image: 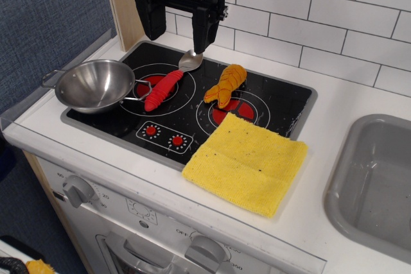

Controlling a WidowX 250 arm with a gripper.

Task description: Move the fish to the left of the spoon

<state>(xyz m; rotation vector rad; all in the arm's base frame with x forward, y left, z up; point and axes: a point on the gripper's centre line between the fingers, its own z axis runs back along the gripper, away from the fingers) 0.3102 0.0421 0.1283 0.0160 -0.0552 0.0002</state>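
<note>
Fish waits right of the spoon; claw hangs wide and empty above.

The stove [282, 104] carries the cloth [247, 162] at its front right corner and the pan [96, 85] at left; the gripper [176, 20] hovers over the spoon [168, 85], apart from the fish [227, 85], which lies just right of it. Best to drop on the fish's middle, across its width, and lift clear over the spoon. Open room left is narrow: black glass between spoon and pan, the pan's handle intruding.
</note>
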